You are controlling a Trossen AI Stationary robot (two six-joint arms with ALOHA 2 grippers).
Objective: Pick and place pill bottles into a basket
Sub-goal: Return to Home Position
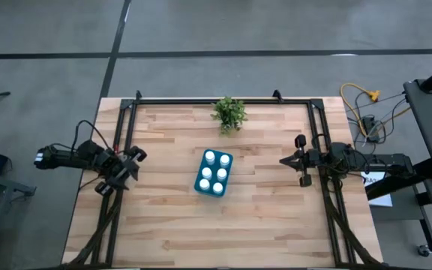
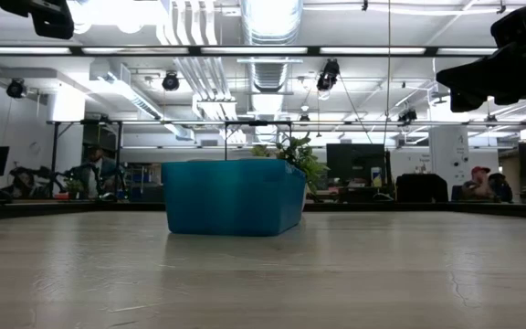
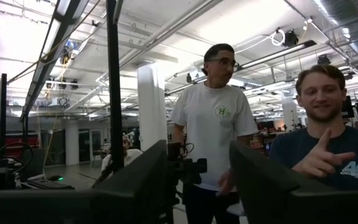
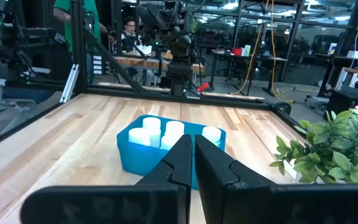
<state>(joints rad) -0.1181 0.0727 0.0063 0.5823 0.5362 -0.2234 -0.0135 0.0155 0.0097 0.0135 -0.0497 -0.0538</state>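
- The table [image 1: 163,225] is light wood with a dark metal frame [image 1: 130,120] along its far edge and both sides.
- A small plant [image 1: 229,114] stands at the far edge, near the basket's far end but apart from it.
- Yellow cables [image 1: 362,97] lie on the floor past the table's right far corner.
- Two people show in the left wrist view, beyond the table: one in a white T-shirt [image 3: 213,118] stands, and one in a dark shirt [image 3: 328,155] points with a hand.
- The basket [image 2: 231,196] sits mid-table, between the two arms and well apart from both.
- All six bottles [image 1: 207,170] stand upright in it, in two rows of three.
- The left gripper [image 1: 128,171] hangs over the table's left edge with its fingers partly open, holding nothing.
- The right gripper [image 4: 191,155] hangs over the right edge, aimed at the basket. Its fingers are pressed almost together and it grips nothing.
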